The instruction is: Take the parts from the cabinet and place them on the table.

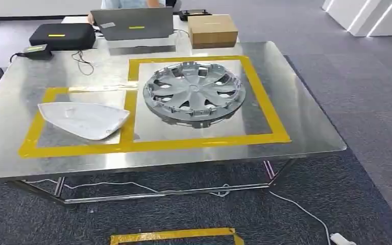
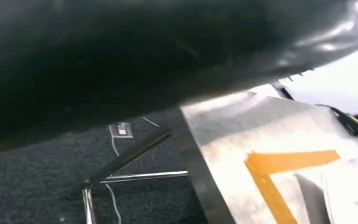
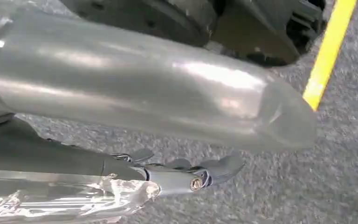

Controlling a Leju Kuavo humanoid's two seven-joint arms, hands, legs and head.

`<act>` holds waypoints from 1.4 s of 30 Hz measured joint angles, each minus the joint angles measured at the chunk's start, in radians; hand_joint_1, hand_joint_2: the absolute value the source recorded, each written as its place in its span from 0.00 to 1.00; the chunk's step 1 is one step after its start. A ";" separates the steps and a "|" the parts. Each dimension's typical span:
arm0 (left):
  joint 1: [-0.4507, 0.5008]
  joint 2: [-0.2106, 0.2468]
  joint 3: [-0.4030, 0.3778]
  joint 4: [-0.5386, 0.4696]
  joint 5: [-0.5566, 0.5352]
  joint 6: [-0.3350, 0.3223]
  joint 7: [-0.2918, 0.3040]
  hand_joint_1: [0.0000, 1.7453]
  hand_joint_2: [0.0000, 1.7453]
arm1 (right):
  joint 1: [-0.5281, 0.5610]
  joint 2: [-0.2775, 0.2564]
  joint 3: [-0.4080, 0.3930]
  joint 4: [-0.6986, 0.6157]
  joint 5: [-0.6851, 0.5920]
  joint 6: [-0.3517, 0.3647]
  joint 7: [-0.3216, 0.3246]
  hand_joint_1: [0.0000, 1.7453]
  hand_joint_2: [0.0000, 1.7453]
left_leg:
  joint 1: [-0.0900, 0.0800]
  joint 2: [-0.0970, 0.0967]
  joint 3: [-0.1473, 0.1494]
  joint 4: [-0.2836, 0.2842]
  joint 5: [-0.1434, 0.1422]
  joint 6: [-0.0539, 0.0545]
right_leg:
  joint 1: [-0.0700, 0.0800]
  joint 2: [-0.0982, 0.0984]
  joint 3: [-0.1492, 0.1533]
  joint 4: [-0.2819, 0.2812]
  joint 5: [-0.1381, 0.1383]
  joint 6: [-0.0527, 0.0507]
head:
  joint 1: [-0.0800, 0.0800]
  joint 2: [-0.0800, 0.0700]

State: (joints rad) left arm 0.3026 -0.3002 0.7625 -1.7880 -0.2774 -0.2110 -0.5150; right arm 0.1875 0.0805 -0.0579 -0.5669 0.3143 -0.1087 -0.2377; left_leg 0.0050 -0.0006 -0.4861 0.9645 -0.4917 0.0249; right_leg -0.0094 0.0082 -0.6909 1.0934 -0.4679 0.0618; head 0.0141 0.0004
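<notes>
Head view: shiny metal table (image 1: 306, 127) carried silver round wheel cover (image 1: 194, 92) inside large yellow tape square (image 1: 265, 102); white curved shell part (image 1: 84, 120) lay inside smaller tape frame beside it.

Left wrist view: table corner, yellow tape; left hand state unclear.

Right wrist view: right hand (image 3: 186, 175) over grey carpet (image 3: 335, 186), fingers stretched, held nothing.

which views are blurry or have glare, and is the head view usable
Head view: sharp, soft sheen on the metal table, hubcap clear. Left wrist view: blurred, a dark out-of-focus shape fills the upper half, table washed out. Right wrist view: right hand close, streaked highlights on it.
</notes>
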 joint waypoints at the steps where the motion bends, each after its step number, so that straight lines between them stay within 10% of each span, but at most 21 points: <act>1: -0.001 -0.008 0.017 0.006 0.014 0.002 0.005 0.00 0.00 | -0.001 0.002 -0.007 0.000 -0.001 0.003 0.000 0.00 0.00 | -0.001 0.001 -0.012 0.000 0.010 0.000 | -0.001 -0.001 -0.014 0.073 -0.058 0.004 | 0.001 0.000; 3: -0.005 -0.022 0.059 0.032 0.039 0.002 0.015 0.00 0.00 | 0.000 0.004 -0.029 -0.001 -0.001 0.019 0.008 0.00 0.00 | -0.003 0.005 -0.039 0.002 0.032 0.000 | 0.000 -0.001 -0.032 0.211 -0.120 0.009 | 0.000 0.000; 4: -0.009 -0.026 0.078 0.047 0.044 0.000 0.015 0.00 0.00 | 0.005 0.004 -0.037 -0.005 0.001 0.029 0.016 0.00 0.00 | -0.004 0.005 -0.051 0.002 0.042 -0.001 | 0.000 -0.001 -0.018 0.228 -0.106 0.009 | -0.001 0.000; 7: -0.020 -0.038 0.141 0.094 0.068 -0.011 0.017 0.00 0.00 | 0.026 0.013 -0.066 -0.038 0.019 0.060 0.048 0.00 0.00 | -0.004 0.004 -0.082 0.003 0.071 -0.009 | 0.001 0.000 0.146 0.046 -0.016 -0.001 | 0.001 0.000; 9: -0.027 -0.042 0.174 0.131 0.082 -0.005 0.029 0.00 0.00 | 0.038 0.025 -0.088 -0.077 0.034 0.087 0.068 0.00 0.00 | -0.009 0.004 -0.090 0.008 0.083 -0.021 | 0.004 0.001 0.273 -0.132 -0.062 -0.006 | 0.000 0.000; 13: -0.034 -0.044 0.208 0.204 0.129 0.023 0.053 0.00 0.00 | 0.073 0.056 -0.135 -0.134 0.074 0.121 0.100 0.00 0.00 | -0.003 0.004 -0.096 0.008 0.109 -0.044 | 0.005 -0.004 0.238 -0.133 -0.044 -0.039 | -0.001 0.000; 16: -0.034 -0.044 0.218 0.252 0.158 0.049 0.074 0.00 0.00 | 0.087 0.068 -0.170 -0.165 0.099 0.133 0.106 0.00 0.00 | 0.000 0.002 -0.142 0.151 -0.069 -0.061 | 0.004 -0.011 0.197 -0.132 -0.010 -0.058 | -0.012 0.000; 18: -0.038 -0.044 0.221 0.287 0.218 0.049 0.104 0.00 0.00 | 0.092 0.077 -0.190 -0.179 0.113 0.146 0.111 0.00 0.00 | 0.002 0.002 -0.167 0.284 -0.138 -0.066 | 0.004 -0.013 0.166 -0.130 0.012 -0.057 | -0.012 0.000; 20: -0.038 -0.044 0.224 0.314 0.275 0.049 0.123 0.00 0.00 | 0.097 0.084 -0.210 -0.188 0.126 0.154 0.113 0.00 0.00 | 0.005 0.002 -0.137 0.299 -0.089 -0.069 | 0.003 -0.014 0.142 -0.127 0.038 -0.052 | -0.012 0.000; 22: -0.040 -0.044 0.223 0.332 0.293 0.049 0.124 0.00 0.00 | 0.101 0.093 -0.225 -0.196 0.132 0.160 0.113 0.00 0.00 | 0.010 0.002 -0.042 0.174 -0.013 -0.072 | -0.001 -0.013 0.111 -0.118 0.057 -0.040 | -0.012 0.000; 24: -0.044 -0.044 0.223 0.346 0.298 0.049 0.124 0.00 0.00 | 0.104 0.096 -0.237 -0.207 0.134 0.161 0.113 0.00 0.00 | 0.014 -0.002 0.073 -0.004 -0.026 -0.077 | 0.004 -0.012 0.088 -0.097 0.067 -0.027 | -0.016 0.000; 28: -0.044 -0.045 0.223 0.362 0.300 0.048 0.124 0.00 0.00 | 0.109 0.100 -0.252 -0.214 0.134 0.161 0.113 0.00 0.00 | 0.007 -0.004 0.055 -0.012 -0.029 -0.031 | 0.000 -0.012 0.080 -0.101 0.103 -0.004 | -0.014 0.000; 32: -0.047 -0.045 0.223 0.373 0.300 0.049 0.124 0.00 0.00 | 0.112 0.103 -0.256 -0.215 0.136 0.161 0.114 0.00 0.00 | 0.003 0.005 0.005 -0.012 0.016 -0.003 | -0.002 -0.010 0.018 0.098 -0.103 0.007 | -0.005 0.000; 34: -0.047 -0.045 0.223 0.377 0.300 0.049 0.124 0.00 0.00 | 0.112 0.104 -0.256 -0.216 0.136 0.161 0.115 0.00 0.00 | -0.004 0.007 -0.031 -0.010 0.043 -0.001 | -0.001 -0.010 0.006 0.218 -0.135 0.005 | -0.004 0.000; 37: -0.047 -0.045 0.223 0.383 0.300 0.049 0.124 0.00 0.00 | 0.111 0.104 -0.261 -0.217 0.136 0.161 0.114 0.00 0.00 | -0.011 0.006 -0.076 -0.007 0.079 -0.004 | 0.006 -0.010 0.127 0.111 -0.030 -0.013 | -0.005 0.000; 40: -0.045 -0.045 0.220 0.385 0.337 0.058 0.145 0.00 0.00 | 0.106 0.106 -0.266 -0.231 0.150 0.168 0.114 0.00 0.00 | -0.018 0.006 -0.097 -0.001 0.107 -0.015 | 0.016 -0.011 0.317 -0.163 -0.076 -0.031 | -0.003 0.000; 42: -0.044 -0.045 0.214 0.387 0.343 0.077 0.147 0.00 0.00 | 0.105 0.111 -0.280 -0.233 0.164 0.182 0.113 0.00 0.00 | -0.012 0.009 -0.101 -0.005 0.128 -0.027 | 0.022 -0.009 0.296 -0.157 -0.073 -0.036 | -0.001 0.000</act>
State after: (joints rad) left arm 0.2586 -0.3456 0.9766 -1.4012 0.0660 -0.1340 -0.3681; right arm 0.2923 0.1911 -0.3379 -0.8000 0.4783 0.0736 -0.1248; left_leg -0.0075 0.0089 -0.5868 0.9598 -0.3635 -0.0026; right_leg 0.0129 -0.0010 -0.3951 0.9363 -0.5406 0.0262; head 0.0126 0.0000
